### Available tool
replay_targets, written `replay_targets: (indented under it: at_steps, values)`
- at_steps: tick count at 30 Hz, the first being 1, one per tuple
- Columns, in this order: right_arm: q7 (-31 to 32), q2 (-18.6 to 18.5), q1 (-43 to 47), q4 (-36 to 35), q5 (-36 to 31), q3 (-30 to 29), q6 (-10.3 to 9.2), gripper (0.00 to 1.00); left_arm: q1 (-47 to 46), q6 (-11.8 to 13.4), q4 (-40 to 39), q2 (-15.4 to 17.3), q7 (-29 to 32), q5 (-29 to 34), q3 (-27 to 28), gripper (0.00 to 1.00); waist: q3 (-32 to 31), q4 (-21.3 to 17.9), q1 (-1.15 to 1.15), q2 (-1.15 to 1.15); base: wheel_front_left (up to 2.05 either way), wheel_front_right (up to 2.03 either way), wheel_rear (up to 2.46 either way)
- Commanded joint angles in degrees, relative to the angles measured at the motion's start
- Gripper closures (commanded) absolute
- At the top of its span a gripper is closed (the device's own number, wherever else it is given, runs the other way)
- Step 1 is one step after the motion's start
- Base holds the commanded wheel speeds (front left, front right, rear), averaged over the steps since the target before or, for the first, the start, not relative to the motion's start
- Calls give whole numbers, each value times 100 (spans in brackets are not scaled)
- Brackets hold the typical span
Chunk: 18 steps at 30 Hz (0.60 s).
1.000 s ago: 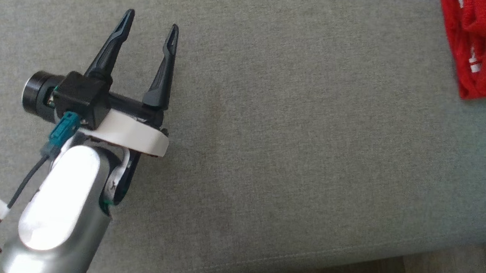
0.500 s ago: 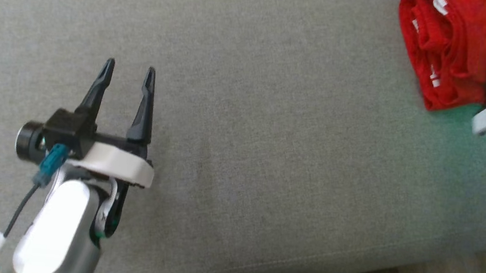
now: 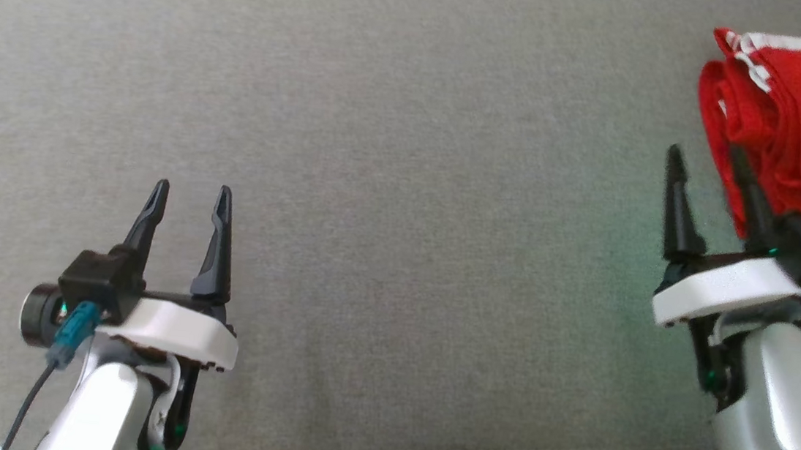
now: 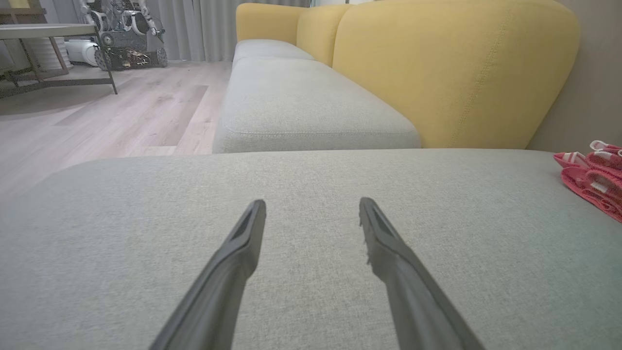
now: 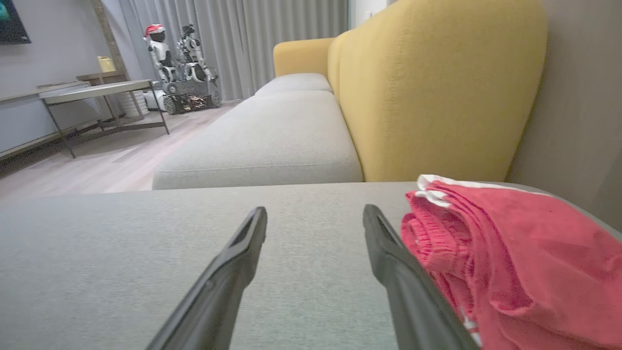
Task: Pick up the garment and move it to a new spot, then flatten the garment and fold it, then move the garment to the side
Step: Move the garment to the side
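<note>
The garment (image 3: 792, 123) is a red piece of clothing with white trim, lying bunched in folds at the far right of the grey sofa seat (image 3: 412, 182). It also shows at the right edge of the left wrist view as the garment (image 4: 590, 177), and large at the right of the right wrist view as the garment (image 5: 510, 253). My right gripper (image 3: 704, 159) is open, its right finger against the garment's near left edge and nothing between the fingers. My left gripper (image 3: 190, 194) stands open over bare cushion at the lower left, far from the garment.
A yellow sofa backrest (image 5: 437, 92) rises behind the seat, with a second grey cushion (image 4: 301, 107) beyond a gap. Wooden floor (image 4: 97, 112), a metal-legged table (image 5: 97, 92) and another wheeled robot (image 5: 182, 68) lie farther off. The seat's front edge runs along the head view's bottom.
The head camera has swung, so the whole picture shifted. My right gripper has come fully into view beside the garment; the left gripper shows lower in the picture, still open.
</note>
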Motion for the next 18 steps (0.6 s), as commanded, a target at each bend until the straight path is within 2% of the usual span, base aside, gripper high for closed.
replay_targets:
  at_steps: [1,8,18]
  values:
    - [113,90,93,-409,-161,51,-5,0,-105,42,-163,103,-55,-24,266,0,-163,169,1,0,0,0,0]
    - [502,456,806,-1314,-504,-67,-5,0,120,22,-153,157,-65,-41,275,0,-530,328,1,0,0,0,0]
    - [841,624,1642,-1876,-633,-129,-5,0,552,25,-193,257,-7,-91,208,0,-1018,363,1,0,0,0,0]
